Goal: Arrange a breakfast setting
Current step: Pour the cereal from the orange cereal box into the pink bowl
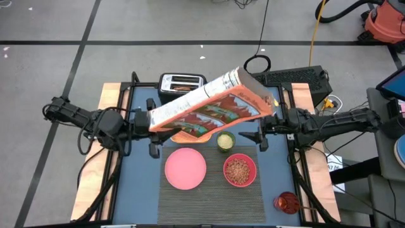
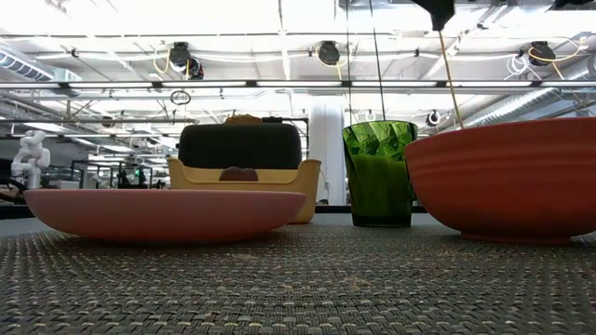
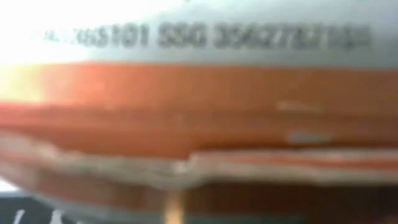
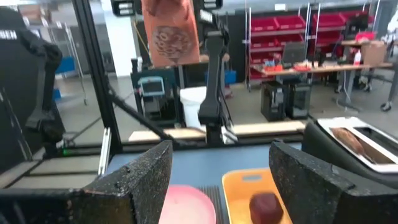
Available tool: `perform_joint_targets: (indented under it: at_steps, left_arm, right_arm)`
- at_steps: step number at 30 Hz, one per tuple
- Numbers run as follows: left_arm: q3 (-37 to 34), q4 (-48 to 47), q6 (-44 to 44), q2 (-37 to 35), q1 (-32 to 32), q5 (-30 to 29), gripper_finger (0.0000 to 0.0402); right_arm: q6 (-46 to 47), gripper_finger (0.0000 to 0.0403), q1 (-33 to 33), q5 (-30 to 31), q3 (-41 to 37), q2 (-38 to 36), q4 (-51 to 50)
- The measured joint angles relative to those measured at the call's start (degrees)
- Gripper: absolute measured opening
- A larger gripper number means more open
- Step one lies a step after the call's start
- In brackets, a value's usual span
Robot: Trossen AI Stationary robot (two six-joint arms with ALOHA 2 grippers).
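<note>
The orange-red cereal box (image 1: 209,104) hangs tilted above the counter's (image 1: 142,171) middle, clamped by the left gripper (image 1: 154,120); the pink plate (image 1: 185,168) and pink bowl (image 1: 240,170) sit on the placemat (image 1: 212,196) by the near edge; the right gripper (image 4: 217,180) hovers empty, fingers apart.
</note>
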Motion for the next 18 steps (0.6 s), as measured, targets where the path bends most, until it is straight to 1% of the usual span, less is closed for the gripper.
perform_joint_targets:
  at_steps: [8, 15, 18]
  left_arm:
    - [0.0, 4.92, 4.03, 2.0, 1.53, 0.07, 0.0186]
    - [0.0, 6.27, 4.27, 3.22, 1.91, 0.16, 0.0186]
    - [0.0, 7.37, 4.75, 3.96, 2.01, 0.19, 0.0186]
  right_arm:
    - [0.0, 0.0258, 0.0, 0.0, 0.0, 8.26, 15.1]
    - [0.0, 0.0258, 0.01, -0.16, 0.0, 14.24, 26.5]
    - [-0.01, 0.0258, 0.05, -3.37, 0.0, 17.46, 33.47]
